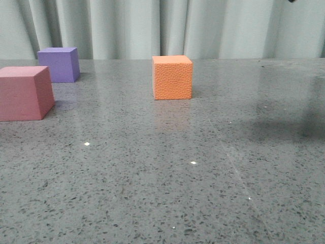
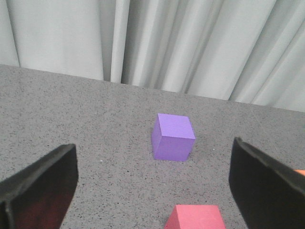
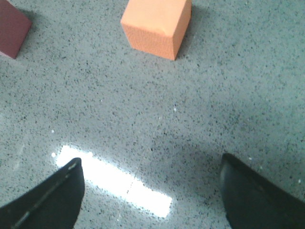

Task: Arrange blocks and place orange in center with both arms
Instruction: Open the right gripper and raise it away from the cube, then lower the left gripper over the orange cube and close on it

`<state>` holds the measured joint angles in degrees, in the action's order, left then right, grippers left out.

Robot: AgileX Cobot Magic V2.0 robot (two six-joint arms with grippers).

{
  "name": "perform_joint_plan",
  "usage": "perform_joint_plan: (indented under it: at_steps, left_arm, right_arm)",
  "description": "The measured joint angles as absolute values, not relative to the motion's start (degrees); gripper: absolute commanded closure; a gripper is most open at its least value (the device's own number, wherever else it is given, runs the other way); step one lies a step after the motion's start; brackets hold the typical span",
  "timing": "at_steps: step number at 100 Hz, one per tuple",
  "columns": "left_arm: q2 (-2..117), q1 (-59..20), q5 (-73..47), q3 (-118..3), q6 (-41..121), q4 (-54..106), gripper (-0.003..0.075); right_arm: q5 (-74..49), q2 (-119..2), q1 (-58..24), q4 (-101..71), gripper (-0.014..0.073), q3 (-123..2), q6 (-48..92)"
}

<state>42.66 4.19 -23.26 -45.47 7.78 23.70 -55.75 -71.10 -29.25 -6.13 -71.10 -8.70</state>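
Both grippers, left (image 2: pixel 152 191) and right (image 3: pixel 150 195), gape empty, so center your right on the orange (image 3: pixel 156 25) before closing.

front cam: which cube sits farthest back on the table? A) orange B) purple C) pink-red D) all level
B: in the front view the purple cube sits closest to the curtain, behind the pink-red cube, with the orange cube a little nearer than the purple one.
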Motion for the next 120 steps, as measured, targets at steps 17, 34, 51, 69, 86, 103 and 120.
perform_joint_plan:
  at_steps: [17,34,51,69,86,103,120]
  left_arm:
    - [46.16,4.07,-27.2,-48.88,8.04,23.92,0.0124]
    - [53.24,1.47,-30.74,-54.86,12.49,23.94,0.0124]
    - [60.82,-2.84,-31.83,-61.08,19.22,23.94,0.0124]
    - [69.62,-6.53,-35.2,-70.18,25.32,23.94,0.0124]
    - [78.41,-9.52,-41.43,-81.16,30.91,23.94,0.0124]
    - [87.61,-12.2,-51.04,-93.12,39.13,23.94,0.0124]
    - [95.82,-16.04,-56.39,-102.39,47.56,23.83,0.0124]
  right_arm:
    - [-53.05,-66.3,-29.25,-6.13,0.0015,-64.13,-8.7]
    - [-50.63,-63.13,-29.25,-6.13,0.0015,-60.32,-8.7]
    - [-49.37,-62.28,-29.25,-6.24,0.0015,-59.79,-8.7]
    - [-49.36,-62.19,-29.25,-7.39,0.0015,-59.79,-8.65]
    - [-49.36,-62.19,-29.25,-8.17,0.0015,-59.79,-8.65]
    - [-49.36,-62.19,-29.25,-8.17,0.0015,-59.79,-8.65]
    - [-49.36,-62.19,-29.25,-8.79,0.0015,-59.79,-8.65]
